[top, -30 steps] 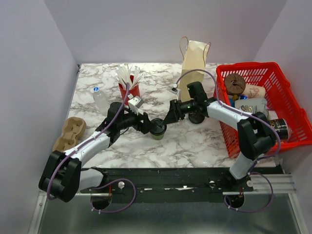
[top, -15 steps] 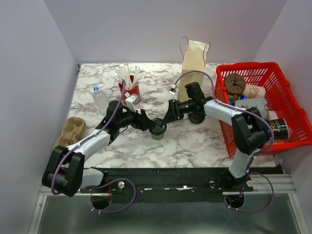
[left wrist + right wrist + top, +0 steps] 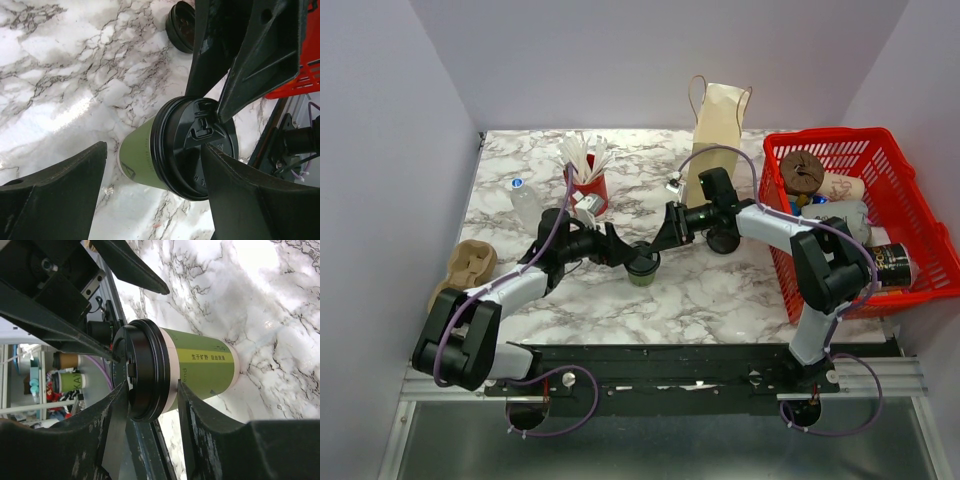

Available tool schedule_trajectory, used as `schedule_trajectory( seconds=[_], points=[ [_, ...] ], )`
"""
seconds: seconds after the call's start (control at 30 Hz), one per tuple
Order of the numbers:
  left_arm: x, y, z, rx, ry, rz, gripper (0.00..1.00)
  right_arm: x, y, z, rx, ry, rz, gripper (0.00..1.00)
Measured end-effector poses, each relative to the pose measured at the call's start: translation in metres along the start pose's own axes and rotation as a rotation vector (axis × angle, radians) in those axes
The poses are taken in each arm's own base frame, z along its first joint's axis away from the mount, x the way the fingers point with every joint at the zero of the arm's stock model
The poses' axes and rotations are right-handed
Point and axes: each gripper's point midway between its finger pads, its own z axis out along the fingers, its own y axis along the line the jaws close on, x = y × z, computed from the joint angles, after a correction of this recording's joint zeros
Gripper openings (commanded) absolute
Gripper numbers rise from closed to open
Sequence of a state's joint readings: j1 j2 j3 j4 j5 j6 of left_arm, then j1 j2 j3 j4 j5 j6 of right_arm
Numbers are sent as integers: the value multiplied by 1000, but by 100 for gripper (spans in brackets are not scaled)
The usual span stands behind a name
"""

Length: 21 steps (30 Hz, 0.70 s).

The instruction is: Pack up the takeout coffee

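Note:
The takeout coffee [image 3: 642, 268], an olive-green paper cup with a black lid, stands upright at mid-table. My left gripper [image 3: 630, 260] reaches in from the left and is open. In the left wrist view its fingers straddle the cup [image 3: 140, 155], one finger against the lid and the other clear of the wall. My right gripper [image 3: 658, 245] comes in from the right. In the right wrist view one of its fingers lies over the lid top and the other under the rim of the cup [image 3: 205, 367]. Whether they pinch is not visible.
A loose black lid [image 3: 723, 240] lies just right of the right gripper. A tan paper bag [image 3: 720, 125] stands at the back, with a red basket [image 3: 820, 135] of goods on the right. A red cup of white sticks [image 3: 588, 180] and a cardboard carrier [image 3: 465, 272] sit on the left.
Both grippers' fingers have drawn closer together around the cup. Both arms have shifted slightly toward the back. The cup has stayed in place.

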<state>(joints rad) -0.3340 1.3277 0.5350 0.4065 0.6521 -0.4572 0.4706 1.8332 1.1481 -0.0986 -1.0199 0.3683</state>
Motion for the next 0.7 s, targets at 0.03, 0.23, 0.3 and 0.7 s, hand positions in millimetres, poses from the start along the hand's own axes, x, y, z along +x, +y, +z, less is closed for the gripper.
schedule_trajectory(
  seconds=[0.03,0.23,0.3,0.7],
  points=[
    [2,1,0,-1,3,-11,83,0,0,0,-1,-1,4,50],
    [7,6,-1,6,-5,-72,83,2,-1,1,-11,-3,22,49],
    [9,6,-1,8,-11,-85,83,3,-2,1,-14,-4,28,49],
    [15,8,-2,26,-42,-139,86,6,-6,3,-32,-20,61,45]
  ],
)
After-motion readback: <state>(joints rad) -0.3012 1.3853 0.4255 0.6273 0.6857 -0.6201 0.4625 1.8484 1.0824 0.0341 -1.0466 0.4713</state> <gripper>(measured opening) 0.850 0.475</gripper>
